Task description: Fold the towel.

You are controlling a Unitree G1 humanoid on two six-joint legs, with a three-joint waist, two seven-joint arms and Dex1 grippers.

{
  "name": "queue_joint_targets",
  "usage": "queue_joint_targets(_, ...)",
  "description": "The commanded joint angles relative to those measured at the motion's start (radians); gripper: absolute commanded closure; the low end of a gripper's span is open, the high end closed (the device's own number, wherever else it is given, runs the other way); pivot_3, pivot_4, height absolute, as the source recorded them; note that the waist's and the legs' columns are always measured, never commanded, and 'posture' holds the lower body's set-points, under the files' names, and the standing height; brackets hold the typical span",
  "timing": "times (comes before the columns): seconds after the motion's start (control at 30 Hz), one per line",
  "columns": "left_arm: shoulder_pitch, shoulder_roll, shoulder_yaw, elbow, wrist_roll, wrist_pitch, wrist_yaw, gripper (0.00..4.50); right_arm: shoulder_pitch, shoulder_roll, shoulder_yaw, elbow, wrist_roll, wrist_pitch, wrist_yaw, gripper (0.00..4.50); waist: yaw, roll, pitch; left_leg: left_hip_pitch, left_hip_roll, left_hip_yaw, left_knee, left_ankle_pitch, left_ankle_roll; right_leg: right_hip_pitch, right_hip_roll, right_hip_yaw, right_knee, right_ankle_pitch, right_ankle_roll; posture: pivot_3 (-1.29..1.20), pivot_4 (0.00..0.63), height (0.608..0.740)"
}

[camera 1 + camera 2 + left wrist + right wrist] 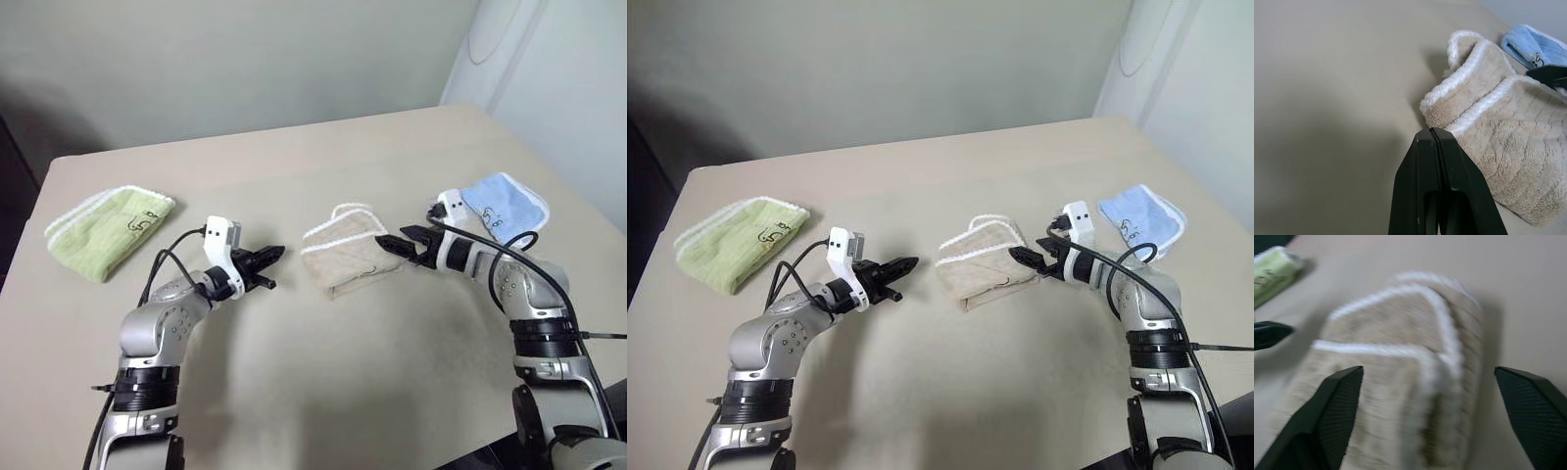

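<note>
A wide beige table (294,176) is carrying everything, running back to a pale wall.

The towel (345,251) is lying folded near the middle of the table, a little right of center, its white-stitched edges stacking in layers along its far and left sides. It is sitting between the two pincers and neither is gripping it.

A green towel (110,230) is lying folded at the far left of the table, well apart from the beige one. A blue towel (506,207) is lying folded at the far right, just beyond the right arm.

The left pincer (266,260) is hovering left of the towel, pointing right toward it, with a clear gap of bare table between them. Its two black fingers (1442,191) are pressing flat together, clenched on nothing.

The right pincer (1029,261) is sitting at the towel's right edge, pointing left at it. Its fingers (1337,406) are spreading wide apart, released, and in the right wrist view the folded towel is lying between and beyond them. Whether a fingertip is brushing the cloth, I cannot tell.
</note>
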Motion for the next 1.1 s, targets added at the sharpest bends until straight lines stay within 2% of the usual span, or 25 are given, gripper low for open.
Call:
queue_joint_targets(0.03, 0.006, -0.002, 0.008, -0.053, -0.021, 0.002, 0.006, 4.5, -0.041, 0.012, 0.005, 0.089, -0.024, -0.057, 0.007, 0.02, 0.0, 0.0, 0.0, 0.0, 0.0, 0.0, 0.0, 0.0, 0.0, 0.0, 0.0, 0.0, 0.0, 0.0, 0.0, 0.0, 0.15, 0.74)
queue_joint_targets(0.23, 0.013, -0.002, 0.006, -0.057, -0.023, 0.001, 0.007, 4.5, -0.066, 0.024, 0.018, 0.162, -0.04, -0.085, 0.031, 0.02, -0.003, 0.0, 0.0, 0.0, 0.001, 0.0, -0.003, 0.0, 0.0, -0.001, 0.0, 0.0, 0.0, 0.0, 0.0, 0.0, 0.15, 0.74)
queue_joint_targets(0.3, 0.017, -0.005, 0.003, -0.066, -0.027, 0.006, 0.009, 4.5, -0.073, 0.045, 0.059, 0.172, -0.04, -0.075, 0.064, 0.02, -0.003, 0.0, 0.0, 0.0, 0.001, 0.0, -0.003, 0.0, 0.0, -0.001, 0.0, 0.0, 0.0, 0.0, -0.001, 0.0, 0.15, 0.74)
queue_joint_targets(0.73, 0.018, -0.004, 0.001, -0.071, -0.036, 0.009, 0.016, 4.5, -0.079, 0.053, 0.075, 0.18, -0.048, -0.075, 0.088, 0.02, -0.008, 0.0, 0.0, 0.0, 0.002, 0.0, -0.003, -0.002, 0.003, -0.001, 0.002, 0.0, 0.0, 0.001, -0.002, 0.0, 0.15, 0.74)
queue_joint_targets(0.77, 0.022, -0.006, -0.005, -0.076, -0.034, 0.01, 0.02, 4.5, -0.06, 0.053, 0.097, 0.135, -0.039, -0.057, 0.107, 0.02, -0.008, 0.0, 0.0, 0.0, 0.002, 0.0, -0.003, -0.002, 0.003, -0.001, 0.002, 0.0, 0.0, 0.001, -0.002, 0.0, 0.15, 0.74)
queue_joint_targets(0.9, 0.027, -0.011, -0.018, -0.084, -0.03, 0.012, 0.029, 4.5, -0.017, 0.046, 0.123, 0.025, -0.013, -0.012, 0.142, 1.26, -0.008, 0.0, 0.0, 0.0, 0.002, 0.0, -0.003, 0.0, 0.0, -0.002, 0.002, -0.001, 0.0, 0.001, -0.002, 0.0, 0.15, 0.74)
queue_joint_targets(0.97, 0.025, -0.011, -0.021, -0.082, -0.03, 0.01, 0.031, 4.5, -0.007, 0.041, 0.115, -0.001, -0.006, -0.001, 0.145, 1.99, -0.008, 0.0, 0.0, 0.0, 0.002, 0.0, -0.004, 0.003, -0.006, -0.002, 0.002, -0.001, 0.0, 0.001, -0.002, 0.0, 0.15, 0.74)
queue_joint_targets(1.1, 0.023, -0.012, -0.027, -0.078, -0.029, 0.008, 0.032, 4.5, 0.01, 0.036, 0.1, -0.031, 0.001, 0.014, 0.143, 3.43, -0.008, 0.0, 0.0, 0.0, 0.002, 0.0, -0.003, 0.002, -0.005, -0.001, 0.002, -0.001, 0.0, 0.001, -0.003, 0.0, 0.15, 0.74)
